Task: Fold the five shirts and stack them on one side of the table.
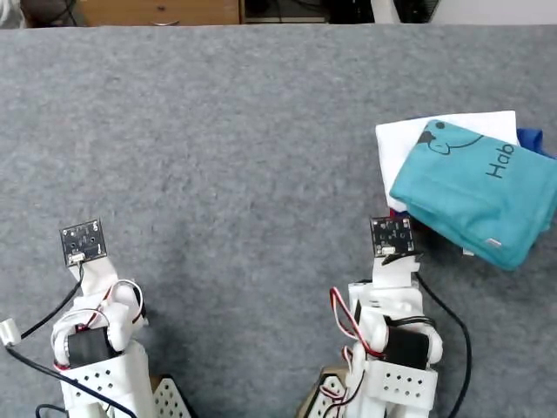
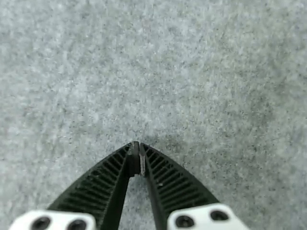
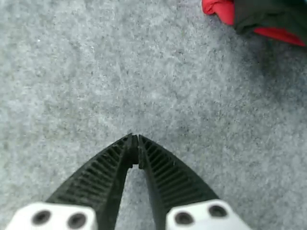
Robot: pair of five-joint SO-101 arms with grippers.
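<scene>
Your folded teal shirt (image 1: 474, 196) tops the stack (image 1: 409, 144), just ahead and right of the closed, empty jaws of the right gripper (image 3: 135, 153). Its long axis slants diagonally. The left gripper (image 2: 135, 160) is closed too.

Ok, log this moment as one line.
left gripper: shut, empty, over table | right gripper: shut, empty, near red cloth | teal shirt: folded, atop white shirt, right side

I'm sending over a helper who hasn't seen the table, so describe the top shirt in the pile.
On the grey table, look to the right side, past the right arm, where the stack of folded shirts sits. The teal shirt lies on top, skewed over a white shirt. It alone is teal, with a dark line drawing and lettering.
</scene>
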